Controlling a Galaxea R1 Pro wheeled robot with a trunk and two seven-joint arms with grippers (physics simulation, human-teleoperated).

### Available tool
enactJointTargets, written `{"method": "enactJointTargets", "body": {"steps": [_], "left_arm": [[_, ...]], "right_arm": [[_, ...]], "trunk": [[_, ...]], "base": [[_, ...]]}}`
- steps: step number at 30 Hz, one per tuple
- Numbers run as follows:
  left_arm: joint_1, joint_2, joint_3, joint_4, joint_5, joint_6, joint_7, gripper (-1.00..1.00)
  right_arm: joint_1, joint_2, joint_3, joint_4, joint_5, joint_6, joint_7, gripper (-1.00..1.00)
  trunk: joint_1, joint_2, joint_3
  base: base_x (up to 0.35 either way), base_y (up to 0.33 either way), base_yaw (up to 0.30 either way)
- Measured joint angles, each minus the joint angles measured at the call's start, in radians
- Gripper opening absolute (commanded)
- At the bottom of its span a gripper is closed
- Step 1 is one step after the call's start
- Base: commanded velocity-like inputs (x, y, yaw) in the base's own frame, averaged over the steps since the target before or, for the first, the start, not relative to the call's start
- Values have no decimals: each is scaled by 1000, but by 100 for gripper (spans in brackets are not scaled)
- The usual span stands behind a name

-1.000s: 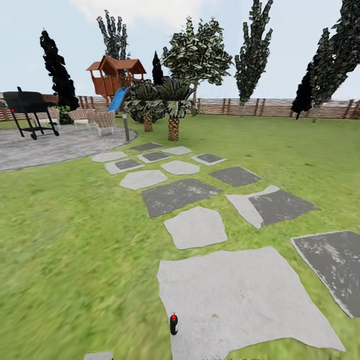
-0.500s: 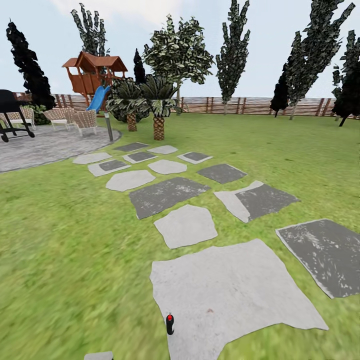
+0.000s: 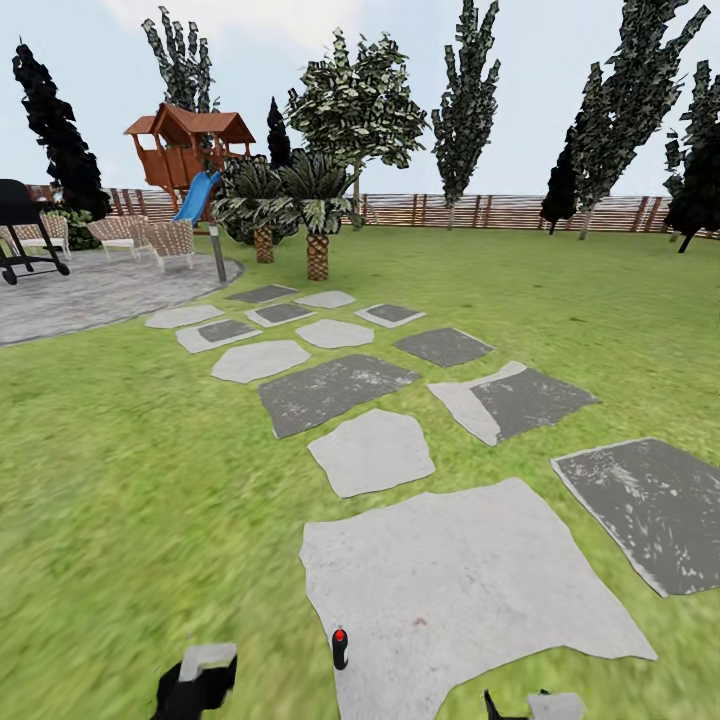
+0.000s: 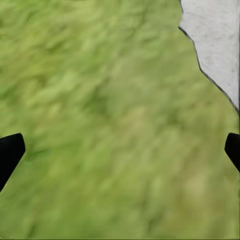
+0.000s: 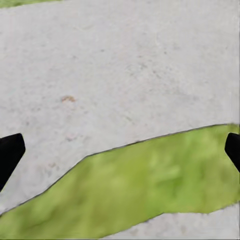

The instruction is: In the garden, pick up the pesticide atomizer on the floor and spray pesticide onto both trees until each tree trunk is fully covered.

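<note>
The pesticide atomizer point(image 3: 341, 648) stands upright on the near left edge of the biggest pale paving slab point(image 3: 470, 590), its red top up, just inside the border where stone meets grass. Nothing touches it. Past that slab the stepping stones point(image 3: 370, 450) run away in a loose chain of light and dark pieces toward a round paved patio point(image 3: 90, 295), and green lawn point(image 3: 120, 480) lies wide open on both sides of the atomizer.

The left gripper point(image 3: 195, 680) shows at the head view's lower edge, over grass to the left of the atomizer and apart from it; the right gripper point(image 3: 530, 708) barely shows at that edge, to the atomizer's right. In the left wrist view the left gripper point(image 4: 120, 150) has its 2 black fingertips point(image 4: 9, 152) spread wide at the frame sides with only blurred grass between them and a corner of the slab point(image 4: 215, 40) beyond. In the right wrist view the right gripper point(image 5: 120, 150) is likewise spread wide and holds nothing, its fingertips point(image 5: 9, 152) over pale stone crossed by a tongue of grass.

Far beyond the atomizer, a slatted wooden fence point(image 3: 480, 212) closes the lawn, with 2 short palms point(image 3: 317, 215), a leafy tree point(image 3: 360, 110), dark narrow cypresses point(image 3: 465, 100), a wooden playhouse with a blue slide point(image 3: 185, 150), a post lamp point(image 3: 217, 250), wicker chairs point(image 3: 165, 240) and a black grill point(image 3: 20, 225)
</note>
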Motion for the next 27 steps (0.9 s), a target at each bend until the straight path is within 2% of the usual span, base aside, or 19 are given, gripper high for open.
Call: {"method": "enactJointTargets", "body": {"steps": [3, 5, 7, 10, 13, 21, 27], "left_arm": [[-111, -3, -3, -7, -3, 132, 16, 100], [-149, -4, -4, -9, -2, 188, 18, 100], [-177, -5, -5, -17, -2, 225, 20, 100], [-192, -5, -6, -28, -4, 244, 20, 100], [-191, -1, -10, -42, -6, 250, 15, 100], [-194, 9, -8, -45, -6, 253, 12, 100], [-195, 5, -8, -45, -7, 253, 12, 100]], "right_arm": [[-78, -16, -1, -75, 1, 27, -23, 100], [-131, -19, -2, -88, 1, 67, -43, 100], [-204, -21, -2, -96, 1, 148, -61, 100], [-277, -22, -2, -102, 0, 257, -67, 100], [-307, -21, 6, -103, -1, 306, -65, 100], [-311, -21, 8, -104, -1, 312, -63, 100], [-311, -21, 3, -103, -1, 312, -64, 100]], "trunk": [[0, 0, 0], [0, 0, 0], [0, 0, 0], [0, 0, 0], [0, 0, 0], [0, 0, 0], [0, 0, 0]], "base": [[0, 0, 0], [0, 0, 0], [0, 0, 0], [0, 0, 0], [152, -95, 0], [237, -216, 0], [161, -255, -1]]}}
